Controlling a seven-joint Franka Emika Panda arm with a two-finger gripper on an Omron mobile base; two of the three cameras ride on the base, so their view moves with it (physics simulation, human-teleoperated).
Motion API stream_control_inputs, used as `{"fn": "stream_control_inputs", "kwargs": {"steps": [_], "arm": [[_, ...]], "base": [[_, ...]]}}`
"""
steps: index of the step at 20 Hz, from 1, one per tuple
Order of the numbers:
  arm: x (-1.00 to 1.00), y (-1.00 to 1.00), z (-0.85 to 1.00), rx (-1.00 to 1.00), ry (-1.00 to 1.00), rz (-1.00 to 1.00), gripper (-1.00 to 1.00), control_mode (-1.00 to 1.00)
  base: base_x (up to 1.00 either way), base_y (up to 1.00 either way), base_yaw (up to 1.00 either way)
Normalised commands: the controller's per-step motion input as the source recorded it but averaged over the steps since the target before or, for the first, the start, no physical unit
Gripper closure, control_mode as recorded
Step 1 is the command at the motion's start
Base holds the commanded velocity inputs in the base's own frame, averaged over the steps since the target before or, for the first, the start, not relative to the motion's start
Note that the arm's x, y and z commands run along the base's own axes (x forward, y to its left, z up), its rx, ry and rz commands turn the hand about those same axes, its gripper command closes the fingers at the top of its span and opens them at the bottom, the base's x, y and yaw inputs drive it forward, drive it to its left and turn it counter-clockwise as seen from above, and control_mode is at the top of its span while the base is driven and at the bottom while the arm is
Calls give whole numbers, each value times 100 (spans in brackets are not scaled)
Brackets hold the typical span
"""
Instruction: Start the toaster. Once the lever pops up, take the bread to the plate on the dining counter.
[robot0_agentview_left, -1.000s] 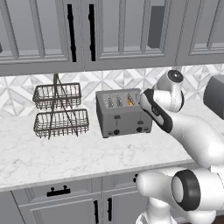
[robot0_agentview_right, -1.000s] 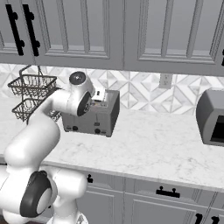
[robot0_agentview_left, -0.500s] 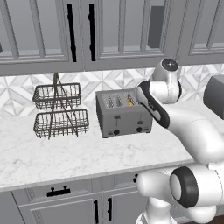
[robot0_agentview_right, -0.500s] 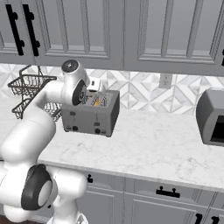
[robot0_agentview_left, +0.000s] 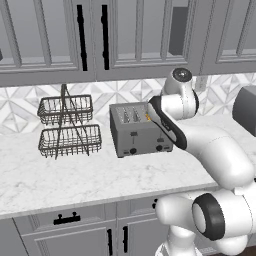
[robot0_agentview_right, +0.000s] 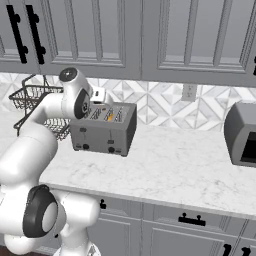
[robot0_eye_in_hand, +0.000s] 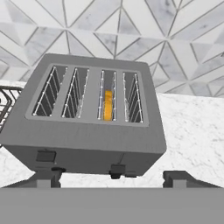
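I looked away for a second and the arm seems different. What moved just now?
The arm's upper joint rose and shifted left, from already above the toaster's top to a little higher. Nothing was grabbed or released. The toaster, the bread in its slot and the wire basket rack stayed put.

The arm's hand hangs just above the toaster (robot0_agentview_right: 104, 130) — its fingers hidden. Bread (robot0_agentview_right: 110, 117) sits in a slot just below-right of it; the wire basket rack (robot0_agentview_right: 35, 100) stands behind the arm.

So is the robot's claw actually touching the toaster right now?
Cannot tell. In the hand view the fingertips sit low before the toaster, neither contact nor gap plain.
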Motion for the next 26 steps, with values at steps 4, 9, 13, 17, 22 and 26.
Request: {"fn": "stream_control_inputs", "kwargs": {"steps": [4, 9, 13, 17, 22, 26], "arm": [[0, 1, -5, 0, 1, 0, -100, -100], [0, 0, 0, 0, 0, 0, -100, -100], [0, 0, 0, 0, 0, 0, -100, -100], [0, 0, 0, 0, 0, 0, -100, -100], [0, 0, 0, 0, 0, 0, -100, -100], [0, 0, 0, 0, 0, 0, -100, -100]], "base": [[0, 0, 0], [0, 0, 0], [0, 0, 0], [0, 0, 0], [0, 0, 0], [0, 0, 0]]}}
